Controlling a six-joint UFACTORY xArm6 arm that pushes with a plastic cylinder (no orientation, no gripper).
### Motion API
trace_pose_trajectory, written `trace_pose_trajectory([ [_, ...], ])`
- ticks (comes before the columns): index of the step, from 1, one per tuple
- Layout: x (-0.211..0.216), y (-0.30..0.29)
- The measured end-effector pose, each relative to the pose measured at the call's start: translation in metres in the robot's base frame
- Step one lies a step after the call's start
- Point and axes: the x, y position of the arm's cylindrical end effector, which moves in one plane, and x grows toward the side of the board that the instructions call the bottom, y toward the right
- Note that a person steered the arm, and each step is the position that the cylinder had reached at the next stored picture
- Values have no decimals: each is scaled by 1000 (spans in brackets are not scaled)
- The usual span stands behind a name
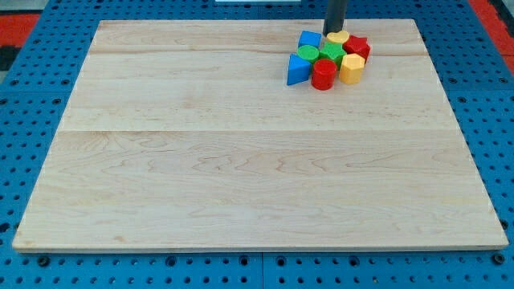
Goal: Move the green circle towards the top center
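Note:
The green circle sits in a tight cluster of blocks near the view's top, right of centre. Touching or close around it are a blue block above, a blue triangle below left, a green star-like block to its right, and a red cylinder below right. A yellow heart, a red star-like block and a yellow hexagon lie further right. My tip stands at the cluster's top edge, just above the yellow heart, up and right of the green circle.
The wooden board lies on a blue perforated table. The board's top edge runs just above the cluster.

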Motion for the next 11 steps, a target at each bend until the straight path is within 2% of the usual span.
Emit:
trace_pose_trajectory([
  [2,34,0],
  [3,65,1],
  [4,71,1],
  [7,67,-11],
  [10,48,-140],
  [11,46,-119],
])
